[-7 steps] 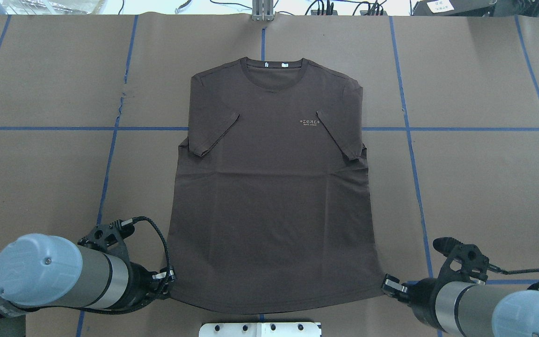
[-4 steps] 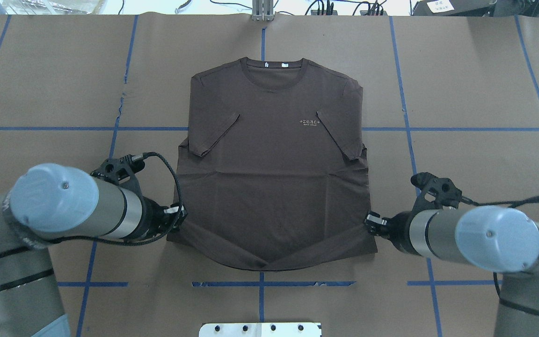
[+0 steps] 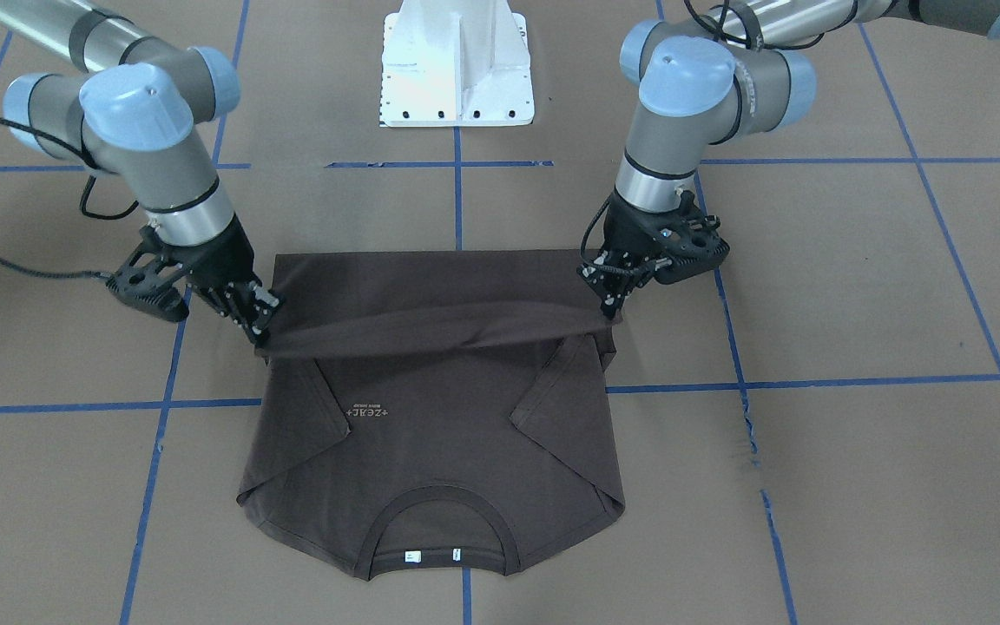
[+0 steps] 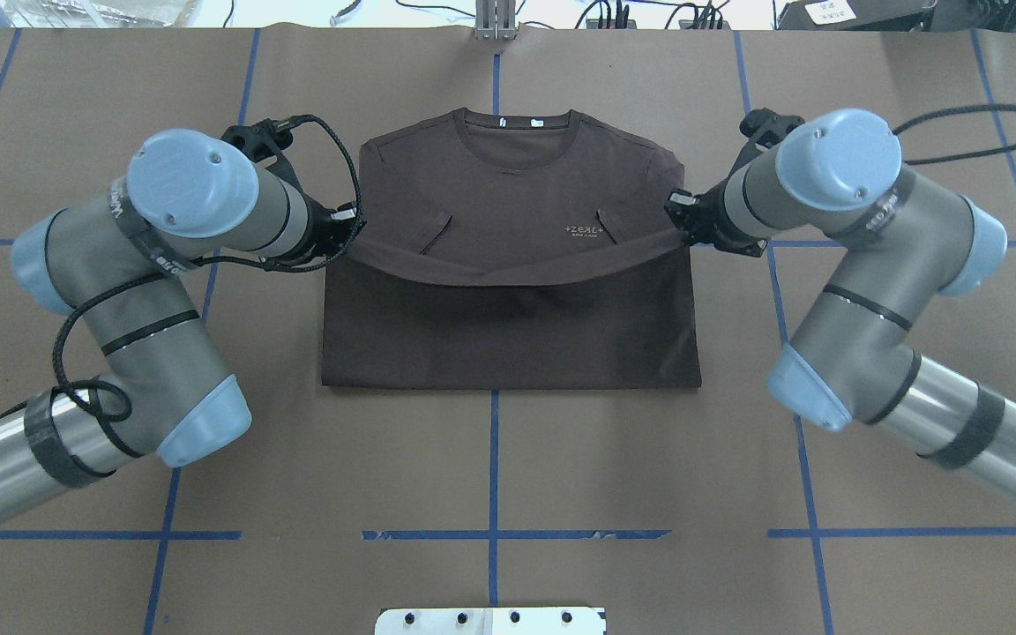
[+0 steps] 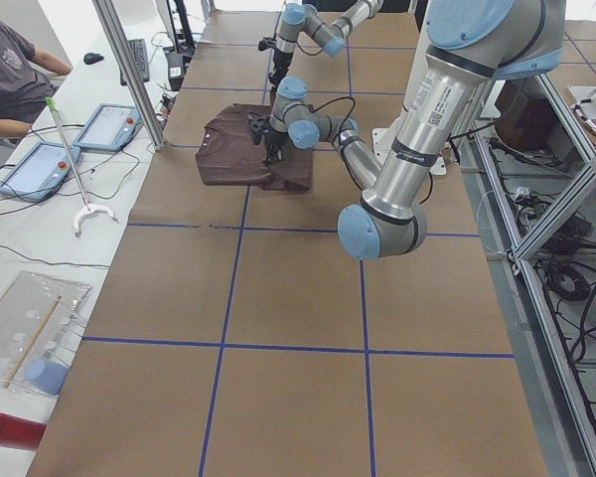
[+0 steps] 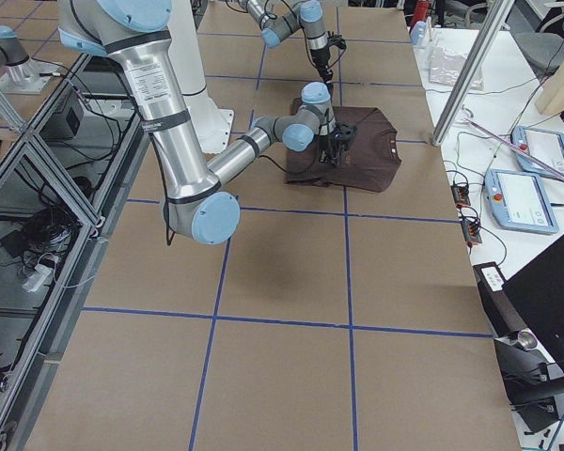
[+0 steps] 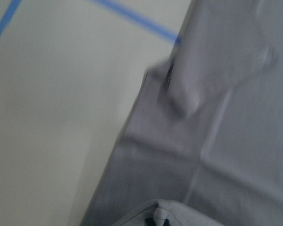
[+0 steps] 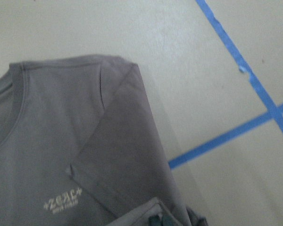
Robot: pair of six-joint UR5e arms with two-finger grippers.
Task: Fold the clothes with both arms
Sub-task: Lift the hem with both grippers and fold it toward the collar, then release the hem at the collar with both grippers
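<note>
The dark brown-grey T-shirt (image 4: 508, 317) lies front up on the brown table, collar (image 4: 517, 119) at the far side, both sleeves folded inward. Its lower half is doubled over towards the chest. My left gripper (image 4: 351, 231) is shut on the left hem corner. My right gripper (image 4: 677, 225) is shut on the right hem corner. The hem hangs between them just above the shirt, sagging in the middle below the pale print (image 4: 585, 231). In the front-facing view the left gripper (image 3: 608, 308) is on the right and the right gripper (image 3: 261, 334) on the left, over the shirt (image 3: 439, 434).
The white pedestal base (image 4: 490, 620) stands at the near table edge. Blue tape lines (image 4: 492, 459) cross the brown table cover. A metal post (image 4: 495, 22) stands at the far edge. A seated person (image 5: 10, 70) and tablets (image 5: 104, 127) are beyond it.
Both grippers have carried the hem corners from the near edge of the table towards the collar. The shirt's lower half now lies folded over, with the fold line at mid-body.
</note>
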